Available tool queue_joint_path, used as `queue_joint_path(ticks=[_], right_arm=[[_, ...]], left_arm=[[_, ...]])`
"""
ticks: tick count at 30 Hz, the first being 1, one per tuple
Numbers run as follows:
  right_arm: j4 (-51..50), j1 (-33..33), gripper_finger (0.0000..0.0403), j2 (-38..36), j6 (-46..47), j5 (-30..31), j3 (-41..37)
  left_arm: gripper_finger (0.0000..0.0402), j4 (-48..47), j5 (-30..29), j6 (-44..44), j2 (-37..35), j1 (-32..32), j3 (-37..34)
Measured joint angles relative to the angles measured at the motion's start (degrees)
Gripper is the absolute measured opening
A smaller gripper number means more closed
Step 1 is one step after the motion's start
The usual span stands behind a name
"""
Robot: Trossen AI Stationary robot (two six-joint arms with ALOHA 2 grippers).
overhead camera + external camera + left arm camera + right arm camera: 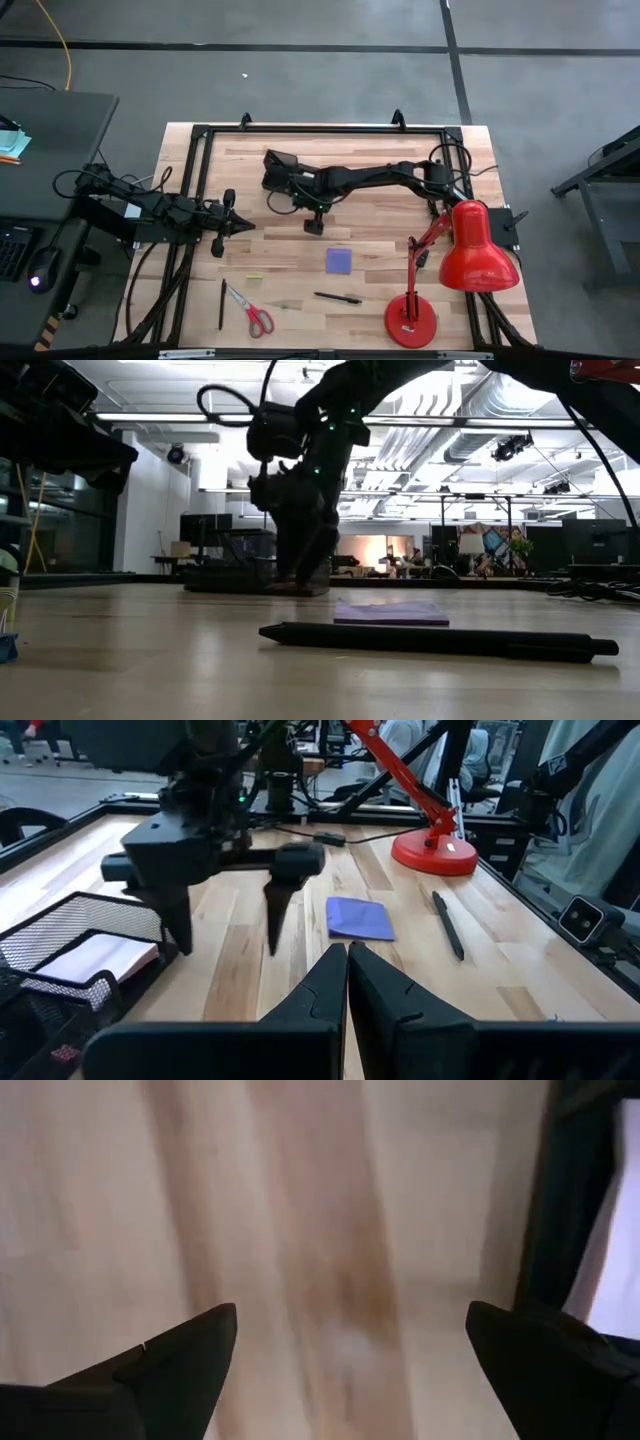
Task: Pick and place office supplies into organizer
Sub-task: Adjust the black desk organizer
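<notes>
My right gripper (pixel 312 218) hangs open over the middle of the table, fingers pointing down, with bare wood between its fingertips (pixel 350 1320). The left wrist view shows it (pixel 228 935) just beside the black mesh organizer (pixel 70 935), which holds a pale pad (pixel 95 958). The organizer (pixel 277 162) stands toward the far edge. A purple note pad (pixel 339 260) lies flat nearer the front. A dark pen (pixel 338 297), red-handled scissors (pixel 255 315), a second pen (pixel 221 303) and a tiny yellowish piece (pixel 254 275) lie along the near side. My left gripper (pixel 238 225) waits shut at the left.
A large red desk lamp (pixel 455 265) stands at the near right, its base (pixel 411 322) on the table. A black metal frame (pixel 200 135) runs around the tabletop. Cables lie at the far right corner (pixel 455 160). Bare wood shows between the purple pad and the scissors.
</notes>
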Motion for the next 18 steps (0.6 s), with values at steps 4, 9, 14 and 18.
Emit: queue_joint_path(ticks=[4, 9, 14, 18], right_arm=[[-0.5, -0.5, 0.0392, 0.1, 0.2, 3.9, 0.0], [-1.1, -1.3, 0.0390, 0.1, 0.2, 4.8, 0.0], [-1.5, -1.6, 0.0392, 0.1, -0.3, 6.1, 0.0], [0.2, -1.7, 0.0391, -0.1, 0.3, 11.9, 0.6]], left_arm=[[0.0001, 0.0, 0.0, 0.0, 0.0, 0.0, 0.0], [0.0001, 0.0, 0.0, 0.0, 0.0, 0.0, 0.0], [0.0001, 0.0, 0.0, 0.0, 0.0, 0.0, 0.0], [0.0001, 0.0, 0.0, 0.0, 0.0, 0.0, 0.0]])
